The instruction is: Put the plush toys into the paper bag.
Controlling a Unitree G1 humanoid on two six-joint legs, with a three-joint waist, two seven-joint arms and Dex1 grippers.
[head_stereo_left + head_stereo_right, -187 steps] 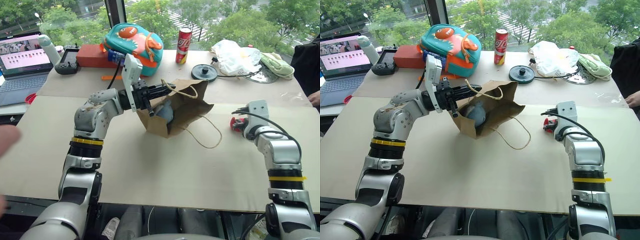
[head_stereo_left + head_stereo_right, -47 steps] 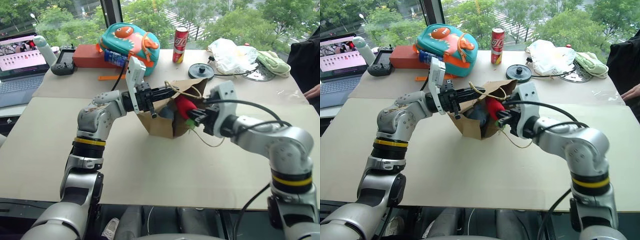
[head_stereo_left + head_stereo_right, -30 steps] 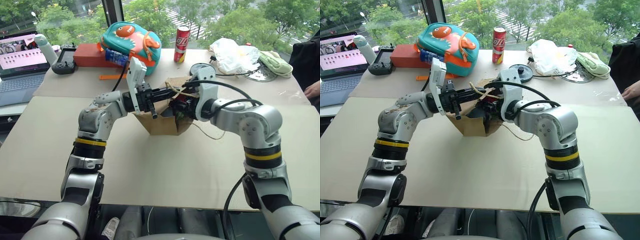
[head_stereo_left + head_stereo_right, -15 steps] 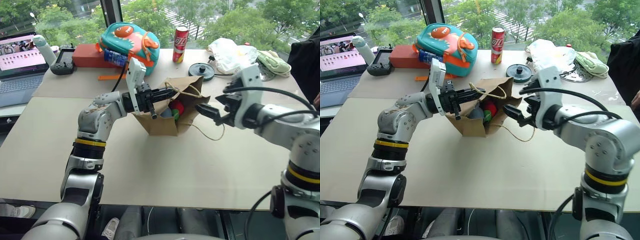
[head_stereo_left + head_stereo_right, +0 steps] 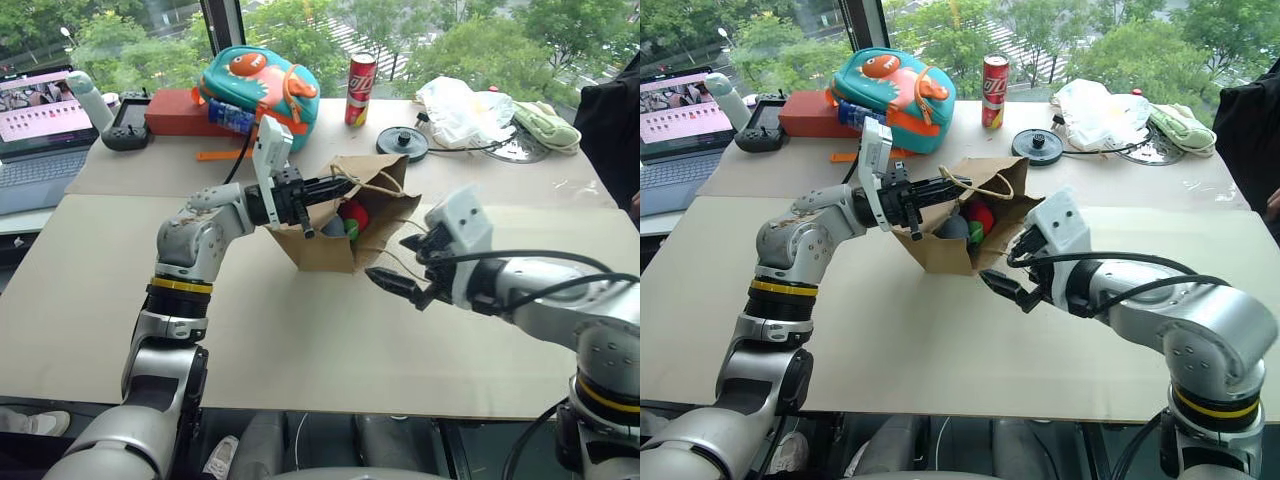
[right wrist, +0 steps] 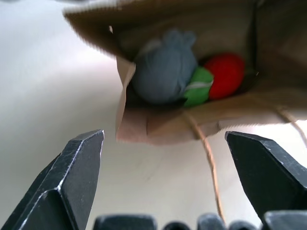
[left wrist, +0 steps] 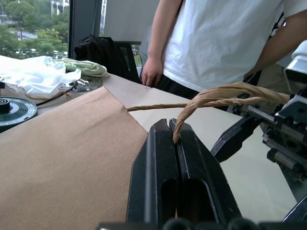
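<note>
The brown paper bag [image 5: 322, 248] lies on its side on the table, mouth facing my right arm. Inside it sit both plush toys: the whitish-grey one [image 6: 163, 72] and the red chili [image 6: 228, 74] with its green stem [image 6: 197, 88]. My left gripper [image 7: 168, 125] is shut on the bag's cord handle [image 7: 225, 92] and holds the mouth's upper edge up. My right gripper [image 5: 402, 266] hangs open and empty a short way in front of the mouth, pointing into it, its fingers [image 6: 72, 177] spread wide. The other handle [image 6: 210, 163] trails on the table.
Along the back stand a teal backpack [image 5: 262, 80], a red can [image 5: 361, 88], a black disc [image 5: 405, 142], a white plastic bag [image 5: 465, 110], a pale green cloth [image 5: 548, 125] and a laptop [image 5: 40, 120]. A person in a white shirt [image 7: 225, 43] stands at the table's right side.
My right gripper has pulled back out of the bag's mouth, toward me, open and empty; the red chili stays inside. The left gripper and the bag have kept still.
</note>
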